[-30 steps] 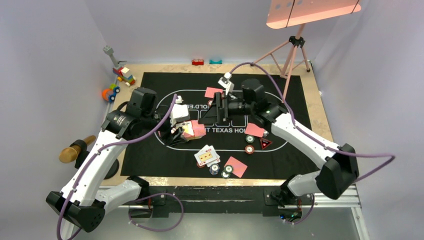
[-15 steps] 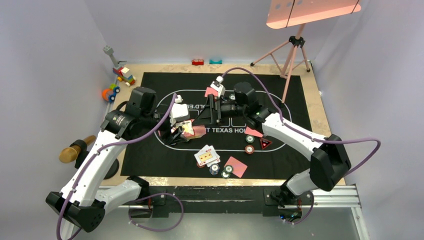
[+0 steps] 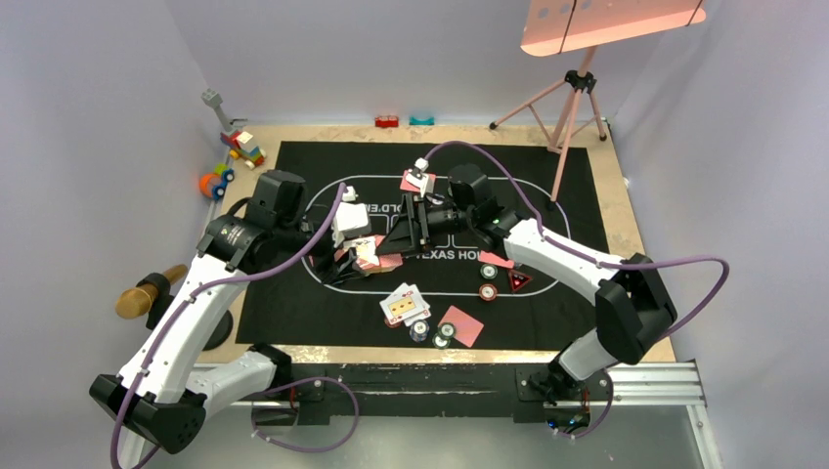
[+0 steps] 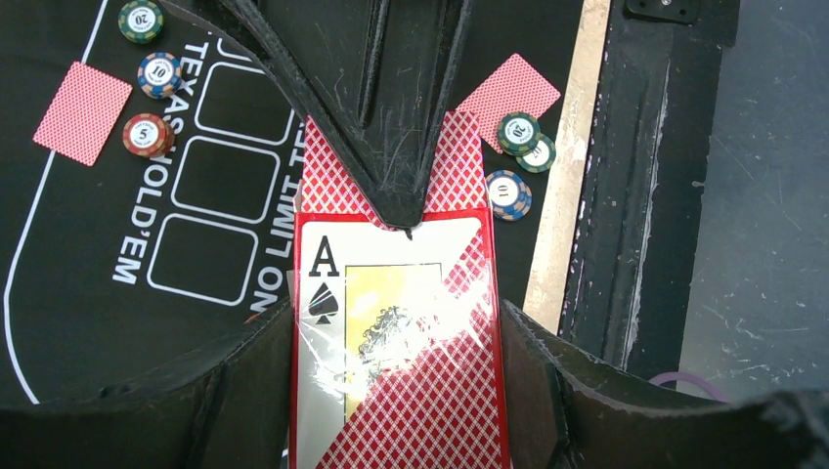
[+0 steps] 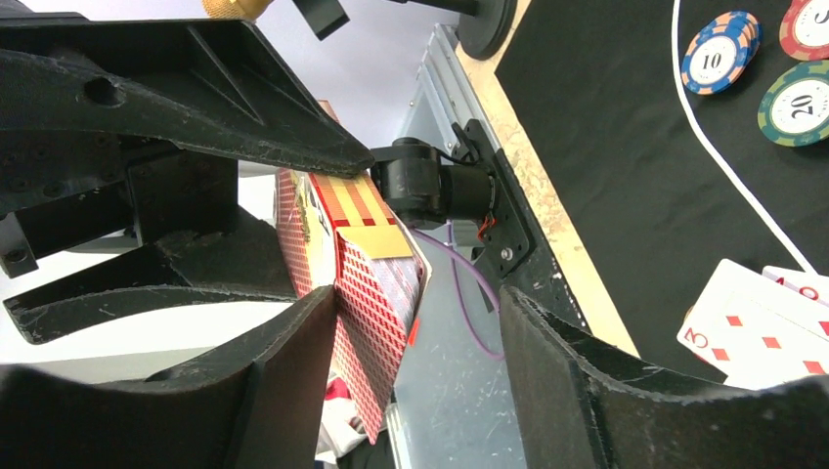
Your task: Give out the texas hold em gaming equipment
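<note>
My left gripper [image 3: 364, 256] is shut on a red card pack [image 4: 396, 342] with an ace of spades on its face, held above the black mat. My right gripper [image 3: 399, 234] is open, its jaws around the pack's far end [image 5: 371, 293]; one finger [image 4: 381, 117] lies over the pack's top. Red-backed cards [image 3: 418, 181] [image 3: 497, 258] [image 3: 462, 325] and face-up cards [image 3: 404, 305] lie on the mat. Chips [image 3: 488, 273] [image 3: 419, 330] and the dark triangle marker [image 3: 517, 280] lie nearby.
The mat [image 3: 313, 303] covers a wooden board. Toy blocks [image 3: 244, 147] and a toy car [image 3: 215, 181] sit at the far left. A pink tripod [image 3: 572, 98] stands at the back right. A brass-coloured object [image 3: 147, 291] lies off the left edge.
My right gripper has moved left across the mat to the pack in my left gripper. The left arm has held the pack still.
</note>
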`<state>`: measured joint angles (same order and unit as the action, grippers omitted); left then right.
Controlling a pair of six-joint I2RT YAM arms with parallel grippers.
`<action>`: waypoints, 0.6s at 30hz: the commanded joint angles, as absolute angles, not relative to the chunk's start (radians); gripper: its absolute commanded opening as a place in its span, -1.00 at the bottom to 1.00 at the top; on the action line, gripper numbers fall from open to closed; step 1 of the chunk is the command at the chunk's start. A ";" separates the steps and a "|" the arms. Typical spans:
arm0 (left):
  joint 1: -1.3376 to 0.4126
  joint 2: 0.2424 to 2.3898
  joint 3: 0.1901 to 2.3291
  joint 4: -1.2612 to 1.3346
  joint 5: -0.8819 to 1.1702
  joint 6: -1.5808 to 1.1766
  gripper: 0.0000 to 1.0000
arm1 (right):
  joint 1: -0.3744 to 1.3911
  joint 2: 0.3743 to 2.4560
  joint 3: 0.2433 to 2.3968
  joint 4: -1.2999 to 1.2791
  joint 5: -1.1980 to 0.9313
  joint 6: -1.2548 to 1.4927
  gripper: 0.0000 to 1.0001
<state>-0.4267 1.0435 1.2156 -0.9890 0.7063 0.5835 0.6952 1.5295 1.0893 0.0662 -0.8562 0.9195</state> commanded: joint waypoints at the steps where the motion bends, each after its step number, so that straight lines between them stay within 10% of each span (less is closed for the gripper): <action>1: -0.428 1.029 1.261 -0.943 0.746 0.565 -1.00 | 0.692 1.502 1.107 0.038 -0.873 0.889 0.22; 18: -0.428 1.021 1.256 -0.927 0.760 0.549 -1.00 | 0.637 1.422 1.037 0.064 -0.893 0.929 -0.11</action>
